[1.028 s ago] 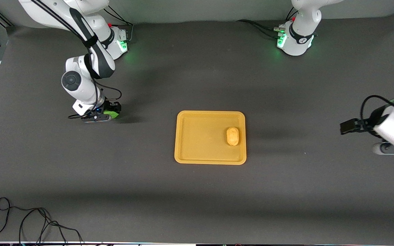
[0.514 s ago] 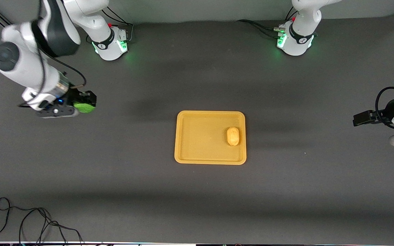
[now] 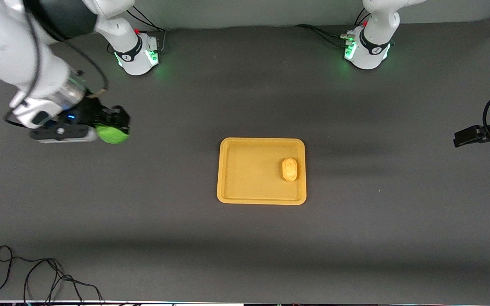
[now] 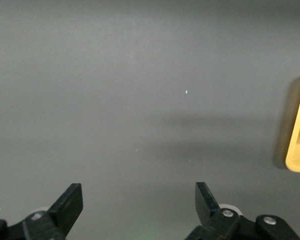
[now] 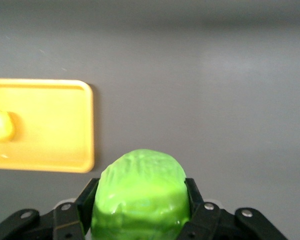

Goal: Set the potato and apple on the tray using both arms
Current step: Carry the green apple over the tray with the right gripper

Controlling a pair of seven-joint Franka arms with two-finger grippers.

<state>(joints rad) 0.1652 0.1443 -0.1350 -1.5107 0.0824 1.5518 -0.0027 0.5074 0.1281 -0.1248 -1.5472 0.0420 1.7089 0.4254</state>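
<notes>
step: I had the apple (image 3: 112,134) in the air, carry leg of the second placement; I judged the task about half done.
right gripper (image 3: 111,127): clenched on the apple, up over bare worktop (image 3: 245,255) toward the right arm's end, well apart from the tray (image 3: 228,170). In the right wrist view the apple (image 5: 140,192) sat squarely between the fingers (image 5: 87,197).
left gripper (image 3: 466,137): released, holding nothing, fingers (image 4: 70,202) spread wide over bare worktop at the left arm's end; that arm was still drawing back from the tray.
potato (image 3: 289,169): lay in the tray, at the end toward the left arm, close to the rim there; I could not tell if it touched.
potato axis: long axis ran roughly nearer-to-farther from the front camera, across the tray's longer side; both ends looked alike, so no pointing end I could call.
apple axis: near round, no long axis I could read; stem end not visible.
next move, my guess: swing the right gripper over the tray's bare half toward the right arm, lower close to the floor, then release, since a round apple could roll into the potato or hop the low rim.
</notes>
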